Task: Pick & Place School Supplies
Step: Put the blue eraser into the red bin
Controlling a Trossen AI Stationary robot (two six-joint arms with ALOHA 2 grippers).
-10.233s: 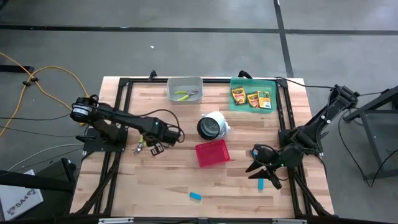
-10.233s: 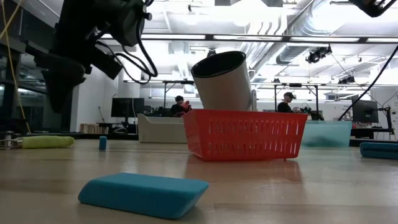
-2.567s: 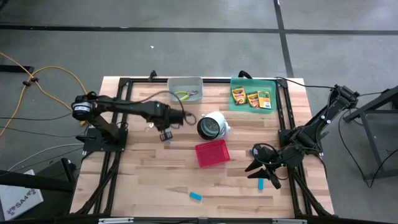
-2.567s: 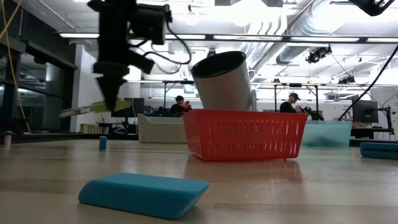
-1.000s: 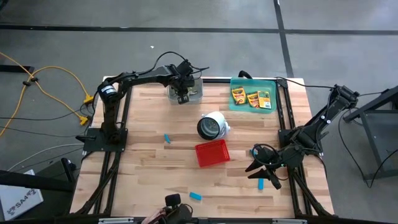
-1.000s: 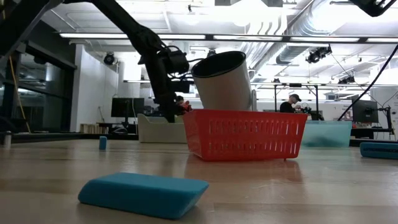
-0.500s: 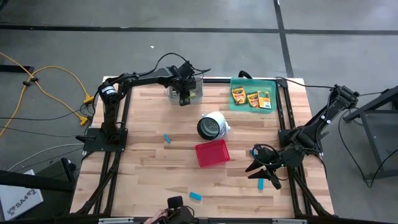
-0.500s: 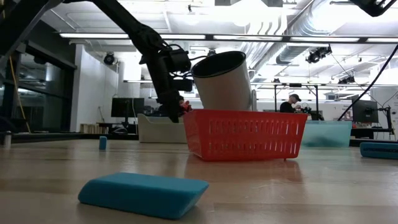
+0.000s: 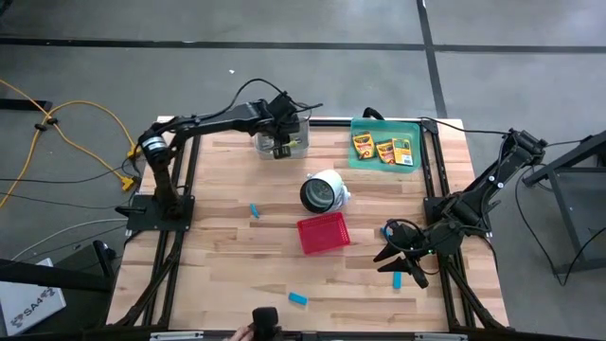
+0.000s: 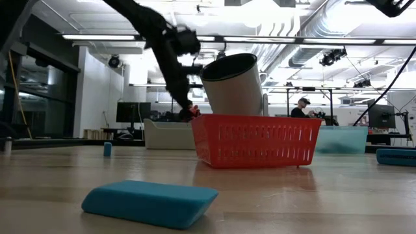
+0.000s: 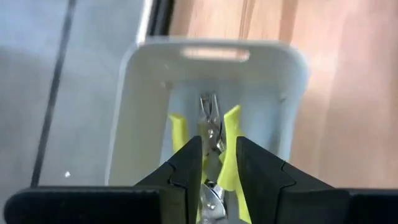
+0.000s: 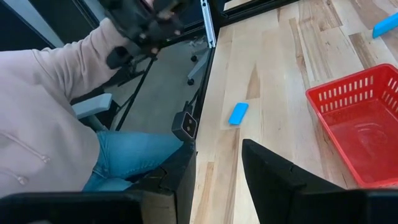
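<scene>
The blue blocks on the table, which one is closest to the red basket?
The blue block left of the red basket, mid-table; two others lie nearer the front edge.

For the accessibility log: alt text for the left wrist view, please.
The left claw hangs over the grey bin, its fingers either side of yellow-green-handled pliers in the bin. Wooden table lies beside the bin.
</scene>
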